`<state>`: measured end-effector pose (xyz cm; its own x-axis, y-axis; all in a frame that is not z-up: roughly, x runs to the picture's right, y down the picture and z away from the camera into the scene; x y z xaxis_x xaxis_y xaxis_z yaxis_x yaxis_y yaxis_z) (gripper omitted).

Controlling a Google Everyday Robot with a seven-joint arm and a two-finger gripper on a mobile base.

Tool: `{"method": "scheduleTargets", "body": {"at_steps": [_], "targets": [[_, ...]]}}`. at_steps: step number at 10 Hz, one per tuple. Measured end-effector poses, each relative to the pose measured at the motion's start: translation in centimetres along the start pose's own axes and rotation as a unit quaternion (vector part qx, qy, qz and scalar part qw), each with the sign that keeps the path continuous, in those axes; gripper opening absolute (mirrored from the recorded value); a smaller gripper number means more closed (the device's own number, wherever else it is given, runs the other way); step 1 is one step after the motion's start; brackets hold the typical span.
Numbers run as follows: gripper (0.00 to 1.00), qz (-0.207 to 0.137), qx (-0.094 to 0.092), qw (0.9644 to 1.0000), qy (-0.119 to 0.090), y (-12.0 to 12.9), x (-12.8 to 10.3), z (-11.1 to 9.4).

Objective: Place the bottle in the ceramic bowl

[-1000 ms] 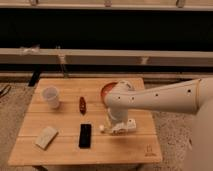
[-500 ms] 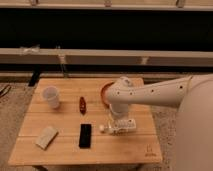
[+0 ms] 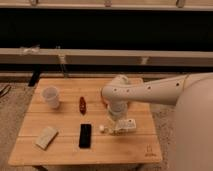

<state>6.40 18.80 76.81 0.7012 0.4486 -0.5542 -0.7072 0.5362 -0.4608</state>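
The gripper point(image 3: 116, 124) hangs low in the lower middle of the frame, over the wooden table point(image 3: 60, 152); whether it is spread or clamped I cannot tell. Over the last second the white arm point(image 3: 150, 92) has swung left and now hides nearly all of the ceramic bowl point(image 3: 103, 98), leaving a red sliver at centre. The bottle point(image 3: 127, 125) lies flat beneath the gripper, hardly shifted, so the lift probably still lies ahead.

Wooden table point(image 3: 65, 150) with cup point(image 3: 50, 96), dark-red vial point(image 3: 82, 104), black slab point(image 3: 85, 135), pale block point(image 3: 46, 137), ceramic bowl point(image 3: 103, 98), bottle point(image 3: 128, 125) beneath pincer point(image 3: 115, 125).
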Motion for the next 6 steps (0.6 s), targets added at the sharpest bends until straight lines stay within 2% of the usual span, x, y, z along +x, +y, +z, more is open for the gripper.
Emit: {"method": "scheduleTargets", "body": {"at_steps": [6], "targets": [[0.65,-0.005,0.002,1.0,0.001,0.1,-0.08,0.0]]}}
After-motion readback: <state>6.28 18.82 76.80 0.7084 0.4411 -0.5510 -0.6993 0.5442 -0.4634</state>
